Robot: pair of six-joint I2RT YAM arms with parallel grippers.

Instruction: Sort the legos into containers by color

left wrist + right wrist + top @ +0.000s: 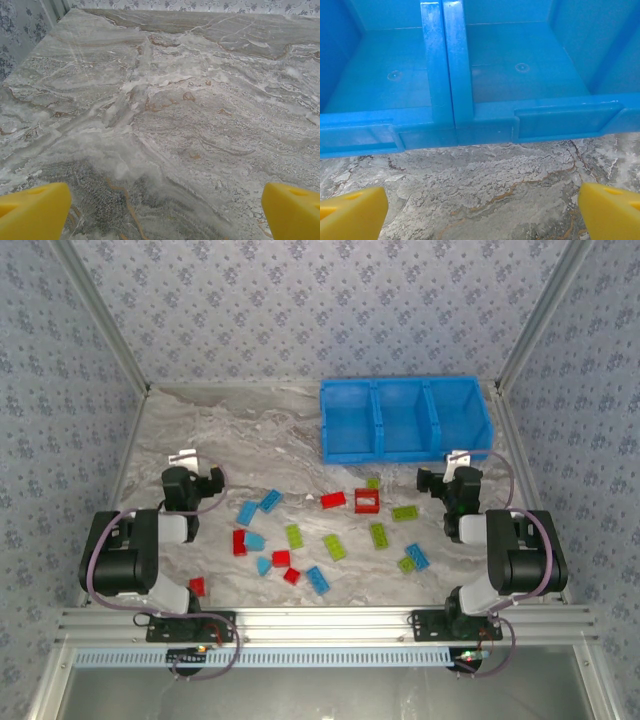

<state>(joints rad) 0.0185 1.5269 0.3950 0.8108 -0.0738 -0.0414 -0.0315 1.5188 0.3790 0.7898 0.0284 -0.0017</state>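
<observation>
Several red, light blue and lime green legos lie scattered on the marble table between the two arms, among them a red brick [333, 500], a light blue one [271, 501] and a lime green one [335, 546]. The containers are three compartments of a bright blue bin [400, 454] at the back right, and nothing lies in them. My left gripper [185, 460] [165, 215] stands open over bare marble, left of the bricks. Just in front of the bin wall [485, 127], my right gripper [458, 460] [482, 212] is open and holds nothing.
The marble table [250, 435] has metal frame posts at its corners and patterned walls around it. A lone red brick [197, 586] lies near the left arm's base. Bare marble stretches across the back left.
</observation>
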